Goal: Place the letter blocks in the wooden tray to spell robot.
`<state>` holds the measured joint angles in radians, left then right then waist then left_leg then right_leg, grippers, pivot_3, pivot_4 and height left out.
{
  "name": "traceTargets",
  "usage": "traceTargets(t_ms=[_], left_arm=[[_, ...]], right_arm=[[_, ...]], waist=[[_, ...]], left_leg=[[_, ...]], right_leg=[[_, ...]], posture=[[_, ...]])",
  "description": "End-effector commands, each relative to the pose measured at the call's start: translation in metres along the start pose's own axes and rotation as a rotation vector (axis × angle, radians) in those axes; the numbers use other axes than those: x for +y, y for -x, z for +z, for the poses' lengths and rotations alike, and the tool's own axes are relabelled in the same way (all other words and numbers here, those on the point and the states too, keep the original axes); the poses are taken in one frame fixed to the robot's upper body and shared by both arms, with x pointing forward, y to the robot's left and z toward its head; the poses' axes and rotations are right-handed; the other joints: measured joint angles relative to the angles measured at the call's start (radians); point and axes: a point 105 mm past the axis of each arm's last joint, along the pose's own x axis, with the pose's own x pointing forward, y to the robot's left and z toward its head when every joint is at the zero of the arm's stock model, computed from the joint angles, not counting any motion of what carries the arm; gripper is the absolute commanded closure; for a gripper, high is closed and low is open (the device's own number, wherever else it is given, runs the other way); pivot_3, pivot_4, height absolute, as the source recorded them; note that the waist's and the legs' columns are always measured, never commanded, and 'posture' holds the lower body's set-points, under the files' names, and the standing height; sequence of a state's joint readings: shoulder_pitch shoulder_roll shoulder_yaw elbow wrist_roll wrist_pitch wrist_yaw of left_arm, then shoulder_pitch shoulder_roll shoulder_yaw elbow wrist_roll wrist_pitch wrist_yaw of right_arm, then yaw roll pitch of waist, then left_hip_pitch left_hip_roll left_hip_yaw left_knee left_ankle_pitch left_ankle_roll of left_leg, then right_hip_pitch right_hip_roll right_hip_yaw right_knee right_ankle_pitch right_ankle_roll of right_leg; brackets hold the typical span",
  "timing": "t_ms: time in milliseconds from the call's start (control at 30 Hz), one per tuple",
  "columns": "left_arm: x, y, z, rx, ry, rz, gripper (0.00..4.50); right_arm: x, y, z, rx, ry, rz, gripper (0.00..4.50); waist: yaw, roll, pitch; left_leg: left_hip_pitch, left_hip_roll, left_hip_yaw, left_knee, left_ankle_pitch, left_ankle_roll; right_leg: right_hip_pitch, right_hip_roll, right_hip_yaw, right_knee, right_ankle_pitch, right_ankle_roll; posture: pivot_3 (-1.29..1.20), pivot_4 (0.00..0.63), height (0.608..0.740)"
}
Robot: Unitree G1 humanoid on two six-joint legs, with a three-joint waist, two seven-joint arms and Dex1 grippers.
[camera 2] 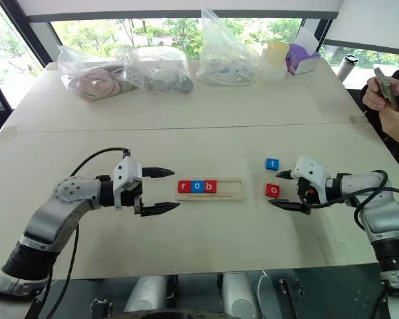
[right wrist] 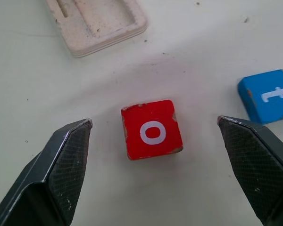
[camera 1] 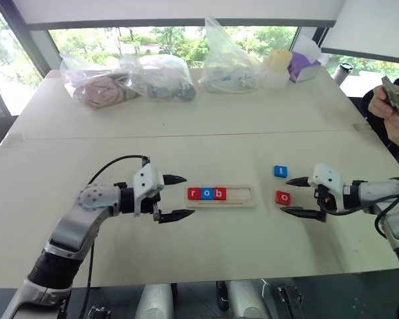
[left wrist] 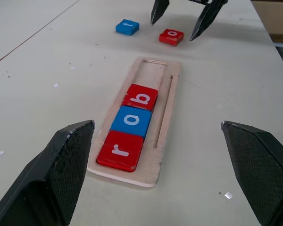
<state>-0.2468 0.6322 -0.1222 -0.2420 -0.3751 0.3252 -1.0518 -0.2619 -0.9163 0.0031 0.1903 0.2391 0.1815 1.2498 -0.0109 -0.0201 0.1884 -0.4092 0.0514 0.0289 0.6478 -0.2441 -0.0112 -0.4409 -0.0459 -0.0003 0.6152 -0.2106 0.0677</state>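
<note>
My wooden tray lies mid-worktop, nearer the front edge, holding red r, blue o and red b. My left claw hangs spread beside its left end. My right claw is spread around the red o, apparently not touching; the blue t sits just behind.

Head pair looking down over the table; wrist views low, close, sharing the wooden tray.
</note>
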Motion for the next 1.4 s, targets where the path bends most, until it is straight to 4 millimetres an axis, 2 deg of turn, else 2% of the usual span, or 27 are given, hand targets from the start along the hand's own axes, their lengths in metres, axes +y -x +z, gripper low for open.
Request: traceTargets(t_ms=[33,100,200,233,333,367,567,667,867,967,1400], left_arm=[[0.004,0.008,0.011,-0.017,-0.038,0.031,0.0],[0.005,0.011,0.01,-0.013,-0.036,0.043,0.0],[0.007,0.015,0.012,-0.013,-0.035,0.062,0.0],[0.009,0.017,0.013,-0.014,-0.035,0.067,0.0],[0.012,0.018,0.013,-0.013,-0.038,0.084,0.0],[0.013,0.017,0.012,-0.012,-0.041,0.089,0.0],[0.009,0.016,0.014,-0.025,-0.038,0.086,0.0],[0.005,0.013,0.013,-0.027,-0.039,0.075,0.0],[0.002,0.011,0.015,-0.031,-0.043,0.073,0.0],[0.0,0.011,0.016,-0.033,-0.038,0.082,0.0],[-0.006,0.014,0.013,-0.024,-0.026,0.115,0.0]], right_arm=[[0.004,-0.004,0.001,-0.014,0.019,0.03,0.12],[0.006,-0.008,-0.003,-0.005,0.019,0.031,0.12],[0.008,-0.012,0.0,-0.011,0.035,0.026,0.94],[0.009,-0.013,0.003,-0.014,0.05,0.026,1.36],[0.008,-0.012,0.019,-0.038,0.097,0.028,2.99],[0.007,-0.011,0.024,-0.038,0.12,0.03,3.34],[0.018,-0.017,0.069,-0.092,0.264,0.102,3.33],[0.028,-0.026,0.083,-0.106,0.311,0.175,3.33],[0.036,-0.049,0.087,-0.112,0.33,0.237,3.33],[0.034,-0.06,0.089,-0.13,0.328,0.231,3.33],[0.027,-0.076,0.088,-0.133,0.349,0.239,3.33]], waist=[[0.0,0.0,0.0],[0.0,0.0,0.0],[0.0,0.0,0.0],[-0.001,0.0,0.0],[-0.001,0.0,0.0],[-0.001,0.0,0.0],[-0.001,0.0,0.0],[0.0,0.0,0.0],[0.0,0.0,0.0],[0.0,0.0,0.0],[0.0,0.0,0.0]], left_leg=[[0.0,0.0,0.0,0.0,0.0,0.0],[0.0,0.0,0.0,0.0,0.0,0.0],[0.001,0.0,0.0,0.001,0.0,0.0],[0.001,0.0,0.0,0.001,0.0,0.0],[0.001,0.0,0.0,0.001,0.0,0.0],[0.001,0.0,0.0,0.001,0.0,0.0],[0.001,0.0,0.0,0.001,0.0,0.0],[0.001,0.0,0.0,0.001,0.0,0.0],[0.001,0.0,0.0,0.001,0.0,0.0],[0.001,0.0,0.0,0.001,0.0,0.0],[0.001,0.0,0.0,0.002,0.0,0.0]], right_leg=[[0.0,0.0,0.0,0.0,0.0,0.0],[0.0,0.0,0.0,0.0,0.0,0.0],[0.001,0.0,0.0,0.001,0.0,0.0],[0.001,0.0,0.0,0.001,0.0,0.0],[0.001,0.0,0.0,0.001,0.0,0.0],[0.001,0.0,0.0,0.002,0.0,0.0],[0.001,0.0,0.0,0.003,0.0,0.0],[0.0,0.0,0.0,0.003,0.0,0.0],[0.001,0.0,0.0,0.003,0.0,0.0],[0.001,0.0,0.0,0.003,0.002,-0.004],[0.001,0.0,0.0,0.004,0.002,-0.003]], posture=[[0.0,0.15,0.74],[0.0,0.15,0.74],[0.0,0.15,0.74],[0.0,0.15,0.74],[0.0,0.15,0.74],[0.0,0.15,0.74],[0.0,0.15,0.74],[0.0,0.15,0.74],[0.0,0.15,0.74],[0.0,0.15,0.74],[0.0,0.15,0.74]])
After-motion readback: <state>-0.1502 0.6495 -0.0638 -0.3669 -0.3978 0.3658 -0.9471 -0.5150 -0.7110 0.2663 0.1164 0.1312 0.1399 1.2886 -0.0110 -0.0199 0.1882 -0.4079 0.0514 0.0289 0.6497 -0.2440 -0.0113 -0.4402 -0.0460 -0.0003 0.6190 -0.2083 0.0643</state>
